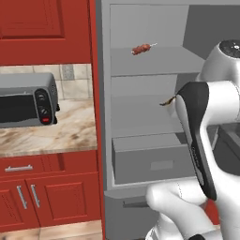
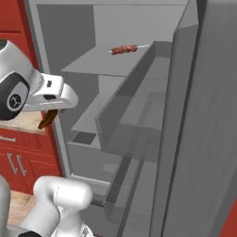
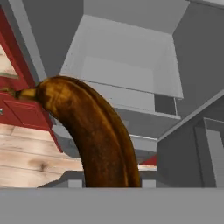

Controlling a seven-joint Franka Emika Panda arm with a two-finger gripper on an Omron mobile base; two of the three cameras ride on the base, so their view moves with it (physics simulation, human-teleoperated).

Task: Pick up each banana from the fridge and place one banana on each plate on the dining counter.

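the fridge (image 2: pixel 139 115) stood open, its pale shelves, door bins and wide drawer (image 1: pixel 150 161) close around the arm, so the biggest risk was a swing of the elbow or wrist clipping a shelf edge or the door on the way out; any knock there could jar the load loose. the red cabinets (image 1: pixel 28 197) and the marbled surface (image 1: pixel 47 131) carrying the toaster oven (image 1: pixel 26 101) sat just to the left of the fridge, so a wide turn toward that side could sweep into them.

the tool (image 2: pixel 52 111) was closed narrow on the brown banana (image 3: pixel 89 131), which hung just outside the fridge front, over the wooden floor (image 3: pixel 30 157). it seemed to be pinched near one end, with most of its length sticking out past the fingers; a soft, overripe fruit held that way could pivot or slide out during a fast move and drop to the floor.

the meat skewer (image 1: pixel 140 48) lay on the upper shelf, well apart from the arm, so it was unlikely to be disturbed.
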